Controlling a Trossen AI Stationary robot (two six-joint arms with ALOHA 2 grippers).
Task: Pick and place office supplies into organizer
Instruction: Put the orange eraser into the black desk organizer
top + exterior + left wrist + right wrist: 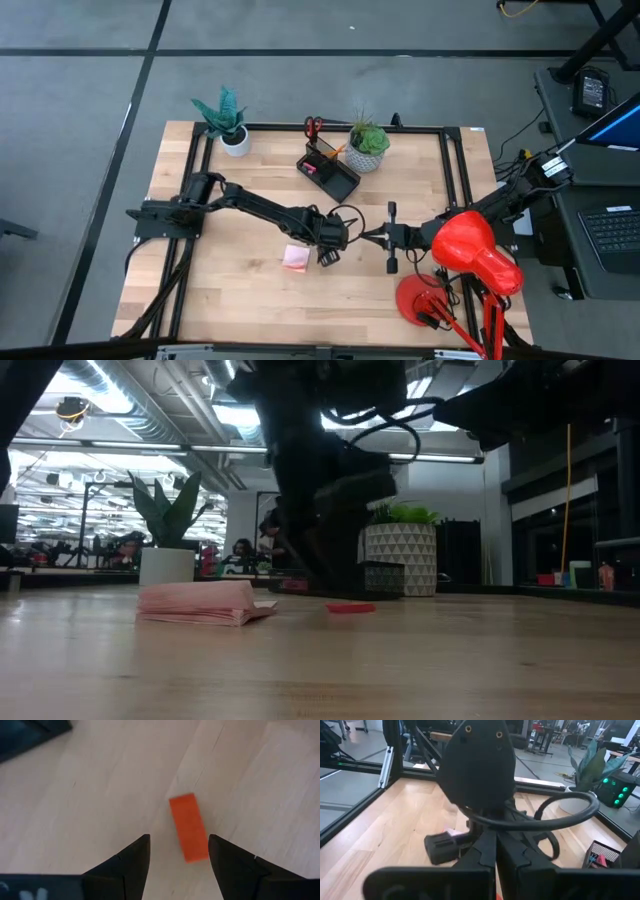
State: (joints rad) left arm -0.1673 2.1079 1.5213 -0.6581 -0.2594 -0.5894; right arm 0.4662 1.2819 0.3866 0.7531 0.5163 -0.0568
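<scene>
A small orange-red eraser [189, 827] lies flat on the wooden table; in the low view the eraser [350, 607] is a thin red strip. My left gripper [178, 841] hangs open just above it, pointing steeply down, one finger on either side and apart from it. From above, the left gripper [328, 248] hides the eraser. The pink sticky-note pad [296, 257] lies flat beside it toward the table's left. The black organizer [330, 170], with red-handled scissors [314, 127] upright in its far end, stands at the far middle. My right gripper [375, 237] is shut and level, pointing at the left gripper.
Two potted plants stand at the far edge: one [225, 120] far left, one [367, 145] right next to the organizer. A red desk lamp [470, 255] covers the near right corner. A black frame [300, 128] rims the table.
</scene>
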